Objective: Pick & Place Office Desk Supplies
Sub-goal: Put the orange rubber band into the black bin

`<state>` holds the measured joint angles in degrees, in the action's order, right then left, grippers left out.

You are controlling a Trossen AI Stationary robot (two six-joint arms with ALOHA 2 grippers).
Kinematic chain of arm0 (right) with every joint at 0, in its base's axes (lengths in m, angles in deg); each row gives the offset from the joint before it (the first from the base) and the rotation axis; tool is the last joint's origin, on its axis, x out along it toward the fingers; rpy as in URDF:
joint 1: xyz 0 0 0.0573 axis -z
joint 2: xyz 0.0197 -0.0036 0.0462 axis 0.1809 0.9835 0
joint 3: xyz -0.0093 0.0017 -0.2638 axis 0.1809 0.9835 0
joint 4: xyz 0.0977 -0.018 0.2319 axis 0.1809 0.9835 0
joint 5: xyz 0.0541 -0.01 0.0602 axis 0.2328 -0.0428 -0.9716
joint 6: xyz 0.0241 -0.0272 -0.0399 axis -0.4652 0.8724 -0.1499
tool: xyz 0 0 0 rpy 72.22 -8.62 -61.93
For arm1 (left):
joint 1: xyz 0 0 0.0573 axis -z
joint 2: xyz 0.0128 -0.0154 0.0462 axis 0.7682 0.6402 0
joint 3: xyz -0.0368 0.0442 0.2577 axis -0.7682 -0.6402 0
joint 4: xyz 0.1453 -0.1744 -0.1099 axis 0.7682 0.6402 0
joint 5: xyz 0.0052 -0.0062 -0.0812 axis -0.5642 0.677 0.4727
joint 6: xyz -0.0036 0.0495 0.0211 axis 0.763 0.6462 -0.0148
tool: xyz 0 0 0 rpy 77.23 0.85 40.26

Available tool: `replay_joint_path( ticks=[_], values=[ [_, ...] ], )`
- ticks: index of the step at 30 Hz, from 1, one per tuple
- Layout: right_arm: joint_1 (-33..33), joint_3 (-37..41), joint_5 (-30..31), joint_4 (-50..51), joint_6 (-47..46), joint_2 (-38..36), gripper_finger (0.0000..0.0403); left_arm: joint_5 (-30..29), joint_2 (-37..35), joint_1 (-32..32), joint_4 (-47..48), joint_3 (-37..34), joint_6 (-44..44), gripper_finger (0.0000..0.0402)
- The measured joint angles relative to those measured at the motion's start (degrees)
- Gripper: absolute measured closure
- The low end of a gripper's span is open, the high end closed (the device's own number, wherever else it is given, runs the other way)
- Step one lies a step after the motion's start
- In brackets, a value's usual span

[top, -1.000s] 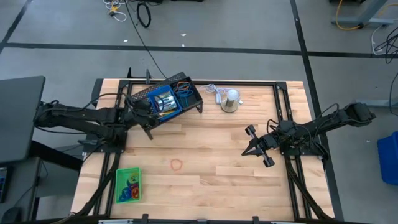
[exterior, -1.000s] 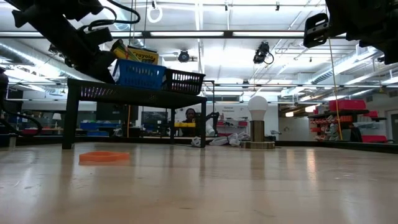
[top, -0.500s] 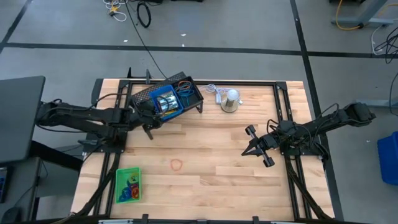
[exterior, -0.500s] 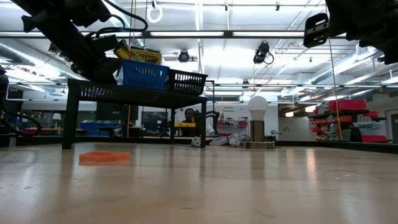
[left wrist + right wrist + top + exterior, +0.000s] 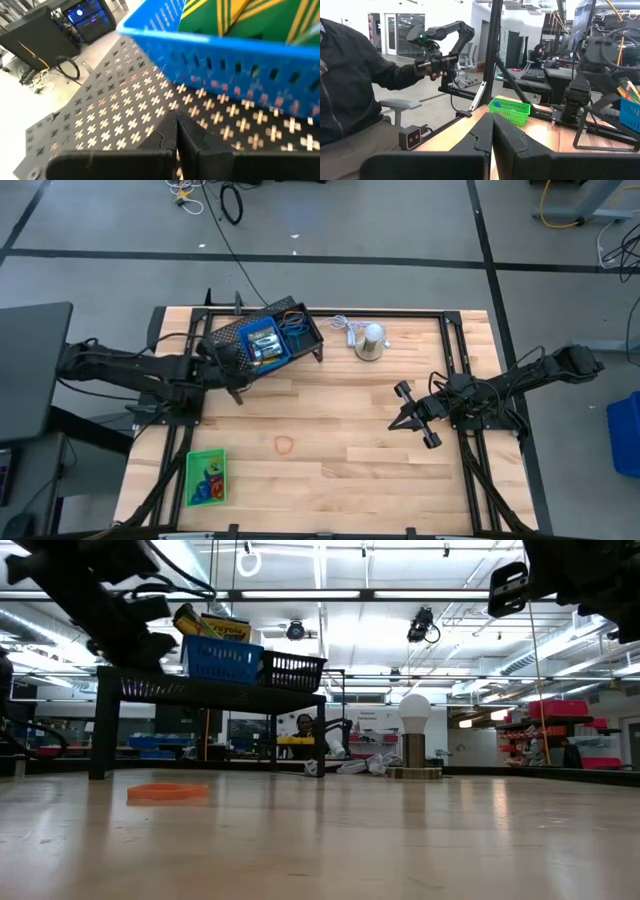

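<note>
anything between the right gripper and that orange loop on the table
Nothing visible: bare wood lies between the right gripper, shut above the table's right side, and the orange loop. The silver dome stands off that path.

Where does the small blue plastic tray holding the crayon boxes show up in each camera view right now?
High view: small blue plastic tray on the large black mesh rack, table's far left.
Low view: upper left, atop the rack.
Left wrist view: across the top.
Right wrist view: right edge.
Shared landmark: the rack.
</note>
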<state>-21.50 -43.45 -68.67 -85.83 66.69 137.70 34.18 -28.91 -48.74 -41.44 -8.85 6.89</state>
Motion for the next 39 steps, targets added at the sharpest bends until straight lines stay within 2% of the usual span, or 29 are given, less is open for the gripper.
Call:
replay_joint_path(
  ticks=[5, 11, 16, 19, 24, 29, 32, 35, 37, 39],
  values=[
    [0.0, 0.0, 2.3, 0.9, 0.0, 0.1, 0.039, -2.6, -5.3, 6.1, 6.5, 0.0, -5.8, 0.0401],
    [0.0, -0.2, 4.8, 1.4, -0.4, 1.8, 0.039, -7.1, -9.6, 19.1, 4.8, 0.0, -3.5, 0.0401],
    [0.0, -6.0, 6.0, 3.4, -1.0, 11.4, 0.039, -11.0, -12.7, 32.8, 3.8, 0.0, -1.7, 0.0401],
    [0.0, -12.8, 4.7, 6.5, -0.1, 21.7, 0.039, -12.6, -13.7, 41.9, 3.1, 0.0, -1.3, 0.0401],
    [0.0, -26.8, -1.4, 12.8, 3.3, 39.4, 0.039, -10.7, -13.4, 55.5, 0.5, 0.1, -1.6, 0.0396],
    [-0.9, -41.1, -2.6, 26.8, 10.0, 50.8, 0.0381, -9.6, -11.6, 66.6, -2.7, 0.1, -4.1, 0.0386],
    [-2.0, -51.4, -1.3, 38.8, 14.4, 56.2, 0.0354, -11.4, -10.0, 71.1, -2.7, 0.1, -5.9, 0.0386],
    [-3.4, -61.8, 3.1, 49.4, 18.7, 61.3, 0.0308, -12.5, -8.3, 74.0, -2.7, 0.1, -6.9, 0.0384],
    [-4.0, -67.5, 5.4, 54.8, 20.6, 64.1, 0.0273, -11.4, -7.3, 75.0, -2.9, 0.1, -9.0, 0.0384],
    [-4.2, -71.0, 6.5, 57.8, 21.3, 65.5, 0.0241, -7.5, -6.0, 75.2, -3.7, 0.1, -11.6, 0.0384]
  ],
)
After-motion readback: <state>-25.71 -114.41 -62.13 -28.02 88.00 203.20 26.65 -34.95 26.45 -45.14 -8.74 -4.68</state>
